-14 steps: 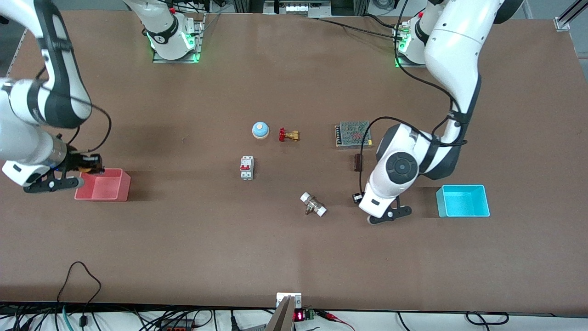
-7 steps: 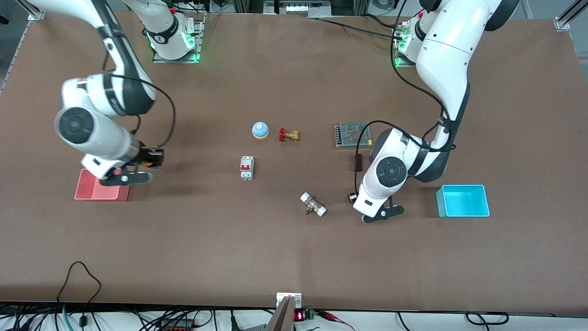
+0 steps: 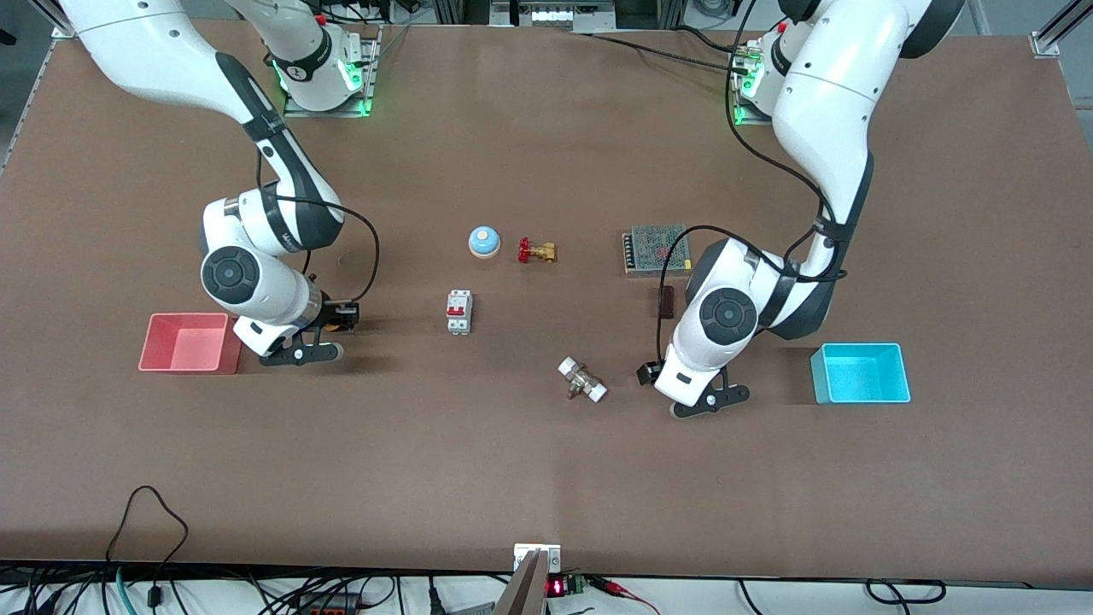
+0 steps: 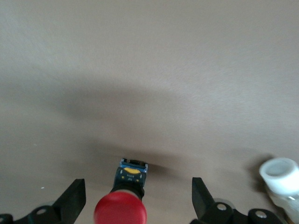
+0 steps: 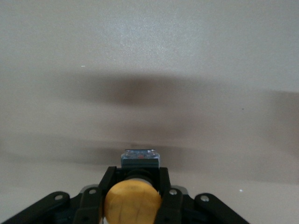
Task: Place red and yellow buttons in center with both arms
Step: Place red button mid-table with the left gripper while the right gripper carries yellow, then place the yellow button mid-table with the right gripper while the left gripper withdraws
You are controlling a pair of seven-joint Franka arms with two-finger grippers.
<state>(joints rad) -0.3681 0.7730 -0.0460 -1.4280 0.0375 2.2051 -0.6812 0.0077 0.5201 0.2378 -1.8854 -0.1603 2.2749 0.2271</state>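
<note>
Yellow button (image 5: pixel 132 201): clamped between the right gripper (image 3: pixel 341 318)'s fingers, over bare tabletop (image 3: pixel 546 444) between the pink tray (image 3: pixel 189 342) and the white breaker (image 3: pixel 458 312).
Red button (image 4: pixel 122 211): between the left gripper (image 3: pixel 653 372)'s spread fingers, neither finger touching it; whether it sits on the table, cannot tell.
Nearby: white-capped fitting (image 3: pixel 582 380) just beside the left gripper; cyan tray (image 3: pixel 860 373) toward the left arm's end.

Matt brown tabletop (image 3: pixel 546 478), glossy white plastic arm shells, smooth glossy red button cap (image 4: pixel 120 214), duller yellow cap (image 5: pixel 133 202) with a faintly mottled surface, matt black gripper fingers (image 5: pixel 166 186), brass valve (image 3: pixel 538 251), perforated metal box (image 3: pixel 656 248), smooth plastic trays.
</note>
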